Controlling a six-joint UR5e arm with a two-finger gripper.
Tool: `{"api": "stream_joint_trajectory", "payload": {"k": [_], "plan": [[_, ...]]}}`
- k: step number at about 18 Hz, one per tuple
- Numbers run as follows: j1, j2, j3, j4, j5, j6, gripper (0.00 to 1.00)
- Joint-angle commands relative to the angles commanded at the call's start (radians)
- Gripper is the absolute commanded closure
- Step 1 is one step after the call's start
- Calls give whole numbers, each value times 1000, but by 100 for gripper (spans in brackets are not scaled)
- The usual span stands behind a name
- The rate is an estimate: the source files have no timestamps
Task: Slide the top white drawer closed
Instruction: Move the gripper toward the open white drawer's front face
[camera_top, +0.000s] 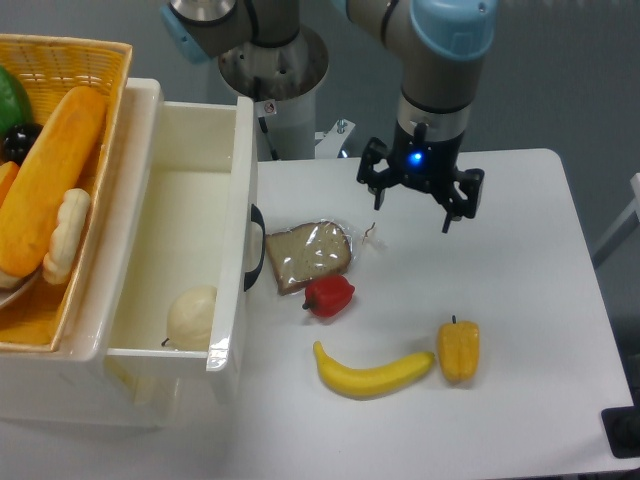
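Nearest me a banana (372, 376) and yellow pepper (459, 350) lie on the white surface (520, 260). To the left, the top white drawer (185, 250) stands pulled out, holding a pale round item (191, 316). Beyond, the end effector (411, 214) hovers with fingers spread, empty.

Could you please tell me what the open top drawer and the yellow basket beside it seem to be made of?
The top drawer looks like glossy cream-white plastic: its walls are smooth, with soft reflections and rounded moulded edges. Its handle appears to be black plastic, though little of it shows. The basket looks like woven wicker or a wicker-like plastic, given its yellow lattice weave; which of the two cannot be told.
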Motion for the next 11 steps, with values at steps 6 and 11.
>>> {"api": "stream_joint_trajectory", "payload": {"k": [6,11], "plan": [[0,-26,-3,2,-3,2,0],[0,-51,-3,15,-6,-155,0]]}}
